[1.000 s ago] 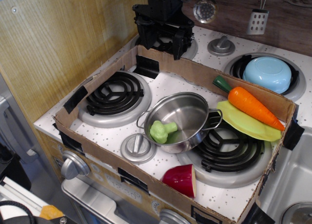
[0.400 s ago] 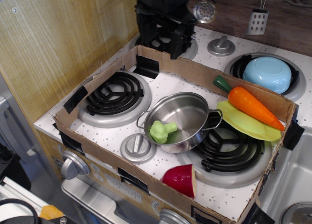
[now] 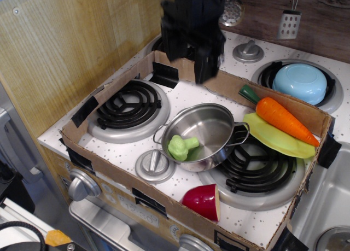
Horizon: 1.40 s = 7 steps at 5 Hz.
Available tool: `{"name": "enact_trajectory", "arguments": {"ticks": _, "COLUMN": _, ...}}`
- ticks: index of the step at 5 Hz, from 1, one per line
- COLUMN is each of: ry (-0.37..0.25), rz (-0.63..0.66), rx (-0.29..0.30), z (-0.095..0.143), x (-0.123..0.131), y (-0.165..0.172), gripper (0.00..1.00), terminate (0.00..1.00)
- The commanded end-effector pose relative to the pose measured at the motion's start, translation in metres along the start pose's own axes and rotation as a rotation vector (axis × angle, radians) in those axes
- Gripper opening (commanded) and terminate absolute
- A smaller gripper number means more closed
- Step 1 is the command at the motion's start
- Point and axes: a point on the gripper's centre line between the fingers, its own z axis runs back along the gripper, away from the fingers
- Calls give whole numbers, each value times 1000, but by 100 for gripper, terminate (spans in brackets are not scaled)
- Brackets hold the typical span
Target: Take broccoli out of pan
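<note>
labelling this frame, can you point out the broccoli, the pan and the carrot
broccoli [image 3: 178, 147], the one camera view, bumpy head
pan [image 3: 210, 125], same view, bare inner wall
carrot [image 3: 284, 121], same view, orange body

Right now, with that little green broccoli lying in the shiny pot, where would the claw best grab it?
Probably from straight above. The broccoli lies on its side in the pan, near the rim closest to the camera, stem pointing right. Closing across the bumpy head looks safest; the pan's wall blocks any sideways approach. The gripper hangs above the box's back wall.
</note>
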Motion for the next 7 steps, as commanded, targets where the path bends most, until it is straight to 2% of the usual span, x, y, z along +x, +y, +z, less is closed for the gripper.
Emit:
{"name": "enact_trajectory", "arguments": {"ticks": 1, "ry": -141, "rz": -123, "rx": 42, "z": -6, "x": -15, "y": -11, "gripper": 100, "terminate": 0}}
{"name": "enact_trajectory", "arguments": {"ticks": 2, "ry": -136, "rz": -200, "rx": 40, "z": -13, "x": -20, "y": -18, "gripper": 100, "terminate": 0}}
{"name": "enact_trajectory", "arguments": {"ticks": 3, "ry": -114, "rz": -170, "rx": 46, "z": -21, "x": -23, "y": -25, "gripper": 100, "terminate": 0}}
{"name": "enact_trajectory", "arguments": {"ticks": 5, "ry": -112, "rz": -187, "rx": 78, "z": -36, "x": -25, "y": -31, "gripper": 100, "terminate": 0}}
{"name": "enact_trajectory", "arguments": {"ticks": 6, "ry": -113, "rz": -201, "rx": 51, "z": -47, "x": -26, "y": -30, "gripper": 100, "terminate": 0}}
{"name": "enact_trajectory", "arguments": {"ticks": 7, "ry": -95, "rz": -198, "rx": -47, "z": -57, "x": -29, "y": -25, "gripper": 100, "terminate": 0}}
